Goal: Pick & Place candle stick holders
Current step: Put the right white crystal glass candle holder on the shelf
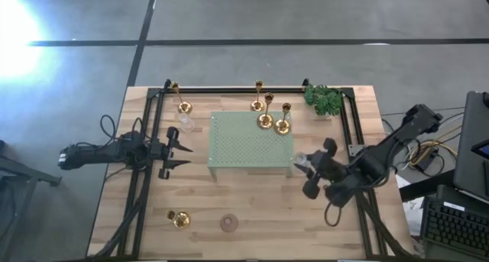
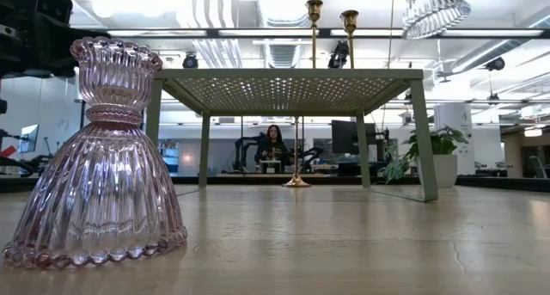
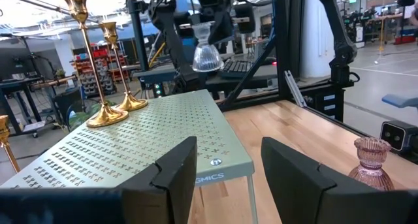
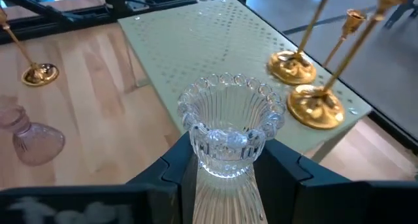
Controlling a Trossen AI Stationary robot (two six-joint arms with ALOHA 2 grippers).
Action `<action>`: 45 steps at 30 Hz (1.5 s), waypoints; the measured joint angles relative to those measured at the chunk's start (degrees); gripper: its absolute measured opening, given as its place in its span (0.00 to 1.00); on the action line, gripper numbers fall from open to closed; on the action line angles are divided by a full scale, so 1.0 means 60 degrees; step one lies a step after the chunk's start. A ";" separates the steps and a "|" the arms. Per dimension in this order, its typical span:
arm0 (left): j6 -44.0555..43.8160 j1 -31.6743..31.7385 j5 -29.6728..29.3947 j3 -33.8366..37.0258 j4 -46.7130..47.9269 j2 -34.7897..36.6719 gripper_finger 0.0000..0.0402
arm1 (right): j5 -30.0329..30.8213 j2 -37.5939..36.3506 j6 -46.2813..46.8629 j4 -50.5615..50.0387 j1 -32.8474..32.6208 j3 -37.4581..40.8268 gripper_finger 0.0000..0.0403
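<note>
Glass is the worry: right gripper [image 4: 225, 168] is clenching a clear glass holder [image 4: 230, 129] just off the pale green tray's [image 1: 248, 143] edge, near two brass holders [image 4: 313, 100]; swinging wide could topple them. Left gripper [image 3: 228, 168] is waiting, jaws parted, empty.

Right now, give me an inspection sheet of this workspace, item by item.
Surface: wooden table with a pale green perforated tray standing on legs.
Job's things: two brass holders on the tray, others on the wood behind it; pink glass holder and a brass one at the near edge.
Clutter: green sprig at the far right corner.
Grippers: right gripper shut on a clear glass holder, by the tray's right edge; left gripper open, empty, left of the tray.
Cables: bundle right of the table.
Surroundings: a person in the room behind.
</note>
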State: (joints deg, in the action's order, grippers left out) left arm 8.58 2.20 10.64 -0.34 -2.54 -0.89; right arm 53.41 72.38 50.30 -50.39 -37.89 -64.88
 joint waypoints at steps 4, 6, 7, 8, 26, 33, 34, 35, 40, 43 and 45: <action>-0.0002 0.0000 0.0000 0.0000 -0.0001 -0.0001 0.44 | 0.0601 0.0574 -0.0029 0.0022 0.0000 -0.0522 0.28; -0.0003 0.0000 0.0001 0.0004 -0.0001 -0.0003 0.44 | 0.0798 0.0753 -0.0182 0.0050 0.0028 -0.0764 0.28; -0.0003 0.0000 -0.0002 0.0000 -0.0002 -0.0003 0.44 | 0.0896 0.0818 -0.0243 0.0055 0.0047 -0.0851 0.28; 0.0000 0.0000 0.0002 0.0000 0.0002 0.0000 0.44 | 0.0930 0.0878 -0.0313 0.0093 0.0092 -0.0907 0.28; -0.0003 0.0000 -0.0002 0.0000 -0.0002 -0.0003 0.44 | -0.0474 -0.0043 -0.3677 0.4797 0.2052 0.1264 0.28; 0.0000 0.0000 -0.0001 0.0002 -0.0002 -0.0002 0.44 | -0.1692 -0.0188 -0.4901 0.7112 0.2784 0.2436 0.28; -0.0001 0.0000 -0.0001 0.0000 0.0002 -0.0003 0.44 | -0.1814 -0.0187 -0.5093 0.7446 0.2888 0.2569 0.28; -0.0003 0.0000 0.0000 0.0000 -0.0002 0.0000 0.44 | -0.1928 -0.0186 -0.5201 0.7697 0.2994 0.2687 0.28; 0.0000 0.0000 -0.0002 0.0000 -0.0002 -0.0003 0.44 | -0.2144 -0.0214 -0.5246 0.7795 0.3380 0.3051 0.28; -0.0002 0.0000 -0.0002 0.0002 0.0002 -0.0003 0.44 | -0.2550 -0.0233 -0.5266 0.8196 0.3527 0.3199 0.28; 0.0000 0.0000 0.0001 0.0001 0.0001 -0.0003 0.44 | -0.2657 -0.0232 -0.5394 0.8268 0.3596 0.3262 0.28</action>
State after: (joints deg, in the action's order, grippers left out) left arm 8.58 2.20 10.65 -0.33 -2.53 -0.91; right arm 37.47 70.99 17.94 -0.78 -16.31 -45.31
